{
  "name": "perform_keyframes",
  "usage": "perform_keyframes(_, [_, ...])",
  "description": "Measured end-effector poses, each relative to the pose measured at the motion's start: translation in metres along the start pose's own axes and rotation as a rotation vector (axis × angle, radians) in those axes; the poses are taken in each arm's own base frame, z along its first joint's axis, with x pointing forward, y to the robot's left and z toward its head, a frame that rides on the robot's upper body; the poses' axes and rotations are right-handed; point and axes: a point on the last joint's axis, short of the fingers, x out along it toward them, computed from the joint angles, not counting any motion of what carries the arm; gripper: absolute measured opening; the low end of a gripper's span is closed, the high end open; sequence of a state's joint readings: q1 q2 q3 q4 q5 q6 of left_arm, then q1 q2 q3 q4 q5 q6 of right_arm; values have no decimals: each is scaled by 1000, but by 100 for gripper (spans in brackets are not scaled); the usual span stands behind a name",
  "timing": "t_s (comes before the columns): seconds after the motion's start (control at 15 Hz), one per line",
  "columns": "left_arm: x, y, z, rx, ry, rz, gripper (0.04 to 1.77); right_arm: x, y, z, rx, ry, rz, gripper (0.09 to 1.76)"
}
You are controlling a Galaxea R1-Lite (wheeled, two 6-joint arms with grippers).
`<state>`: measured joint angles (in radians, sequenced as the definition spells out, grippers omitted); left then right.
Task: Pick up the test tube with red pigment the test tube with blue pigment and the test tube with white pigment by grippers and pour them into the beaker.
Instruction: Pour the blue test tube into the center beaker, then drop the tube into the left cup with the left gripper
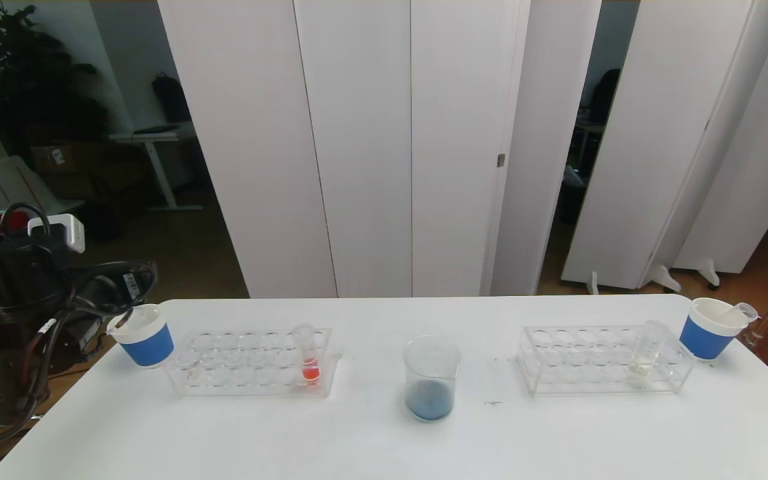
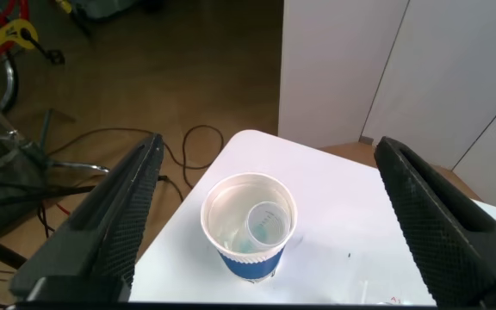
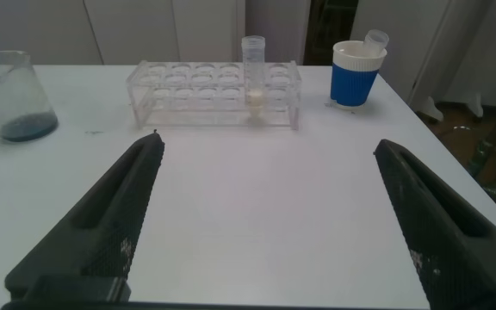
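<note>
Beaker (image 1: 431, 377) holds blue liquid at table centre, red tube (image 1: 308, 360) racked at its nine o'clock, white tube (image 1: 647, 350) at three. Only the left wrist view shows a drained tube (image 2: 268, 226) inside the cup (image 2: 248, 226) beneath the wide-open, empty left gripper (image 2: 269, 207). Right gripper (image 3: 269, 207), likewise spread and empty, faces the right rack (image 3: 213, 93).

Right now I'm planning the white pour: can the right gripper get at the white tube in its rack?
Probably yes. The right gripper is open and faces the white tube, which stands upright in the rack, with only bare table between them. The cup stands off to one side.
</note>
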<state>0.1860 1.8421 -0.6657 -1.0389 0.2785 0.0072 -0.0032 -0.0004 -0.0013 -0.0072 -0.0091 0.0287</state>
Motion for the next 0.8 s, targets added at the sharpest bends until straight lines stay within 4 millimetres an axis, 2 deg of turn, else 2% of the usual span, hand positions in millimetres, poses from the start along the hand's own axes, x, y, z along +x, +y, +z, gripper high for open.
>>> perform_keyframes(0.27, [-52, 9, 20, 18, -17, -85, 175, 0, 0, 0, 0, 0, 0, 175])
perform_keyframes(0.6, [-131, 21, 33, 42, 11, -160, 175, 0, 0, 0, 0, 0, 0, 175])
perform_keyframes(0.8, [-179, 37, 39, 58, 22, -176, 175, 0, 0, 0, 0, 0, 0, 175])
